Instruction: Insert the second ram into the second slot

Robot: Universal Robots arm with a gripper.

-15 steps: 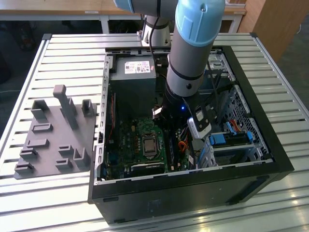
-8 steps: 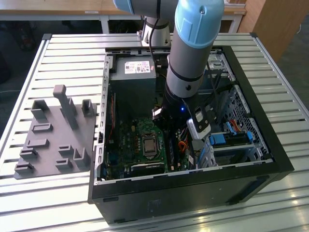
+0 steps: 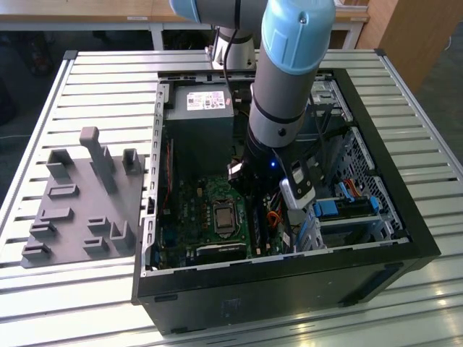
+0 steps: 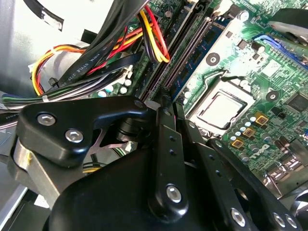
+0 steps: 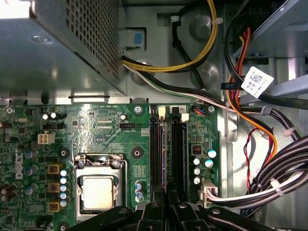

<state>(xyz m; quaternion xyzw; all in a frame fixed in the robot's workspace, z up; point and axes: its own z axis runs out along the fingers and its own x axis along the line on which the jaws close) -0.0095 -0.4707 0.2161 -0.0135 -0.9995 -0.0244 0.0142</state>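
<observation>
Claw (image 4: 166,103) down inside the open PC case (image 3: 405,238), its black fingers (image 4: 168,144) drawn close together right over the memory slots (image 5: 168,144) beside the CPU socket (image 5: 98,190). In both wrist views a thin dark-blue edge runs between the two black slot rails straight out from the fingertips; I take this to be the second ram (image 5: 165,149), standing on edge in or just at its slot, clenched between the fingers as far as I can judge, though the contact itself is hidden by the linkage. In the exterior view the arm (image 3: 289,79) stands nearly vertical over the motherboard (image 3: 206,217), wrist low between the power supply (image 3: 199,116) and the drive bay with light-blue brackets (image 3: 329,210) on the exterior view's right. Bundled cables (image 5: 240,72) lie close beside the slots, not across them. Grey parts tray (image 3: 79,202) sits well apart on the slatted table (image 3: 43,94). Step in hand, by my judgement: seating the stick. Whether the latches have closed I cannot tell. The press calls for a straight, even push along the slot, stick kept upright and clear of the wiring.
</observation>
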